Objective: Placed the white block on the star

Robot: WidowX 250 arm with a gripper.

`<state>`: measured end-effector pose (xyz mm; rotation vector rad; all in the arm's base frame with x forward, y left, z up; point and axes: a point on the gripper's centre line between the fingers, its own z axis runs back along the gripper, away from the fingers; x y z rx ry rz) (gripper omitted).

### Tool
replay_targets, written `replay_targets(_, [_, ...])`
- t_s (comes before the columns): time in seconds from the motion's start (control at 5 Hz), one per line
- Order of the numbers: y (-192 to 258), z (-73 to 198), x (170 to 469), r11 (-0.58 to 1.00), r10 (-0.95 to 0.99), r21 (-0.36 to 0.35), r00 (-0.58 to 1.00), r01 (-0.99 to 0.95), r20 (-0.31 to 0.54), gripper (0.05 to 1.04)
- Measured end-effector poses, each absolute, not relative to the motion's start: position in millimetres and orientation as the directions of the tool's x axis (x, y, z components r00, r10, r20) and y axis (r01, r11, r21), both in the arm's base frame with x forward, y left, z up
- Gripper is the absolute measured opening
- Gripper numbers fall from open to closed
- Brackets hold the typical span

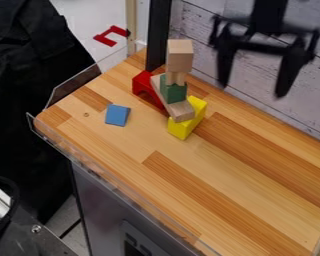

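You had the blue block lying on the wooden table, apart from the other blocks. To its right in your view, a plank sloped from beside the red arch down to the yellow block — and the green block sat on it. You had a black post near the table's far edge, a whitewashed wall behind, and a clear guard along the left side — with a red bracket beyond it.
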<state>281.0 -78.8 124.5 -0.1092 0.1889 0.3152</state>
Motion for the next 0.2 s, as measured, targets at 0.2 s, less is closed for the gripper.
replay_targets(0.2, [-66.5, 113.6, 257.0, 0.943, 0.292, -0.093, 0.93, -0.319, -0.222, 1.001])
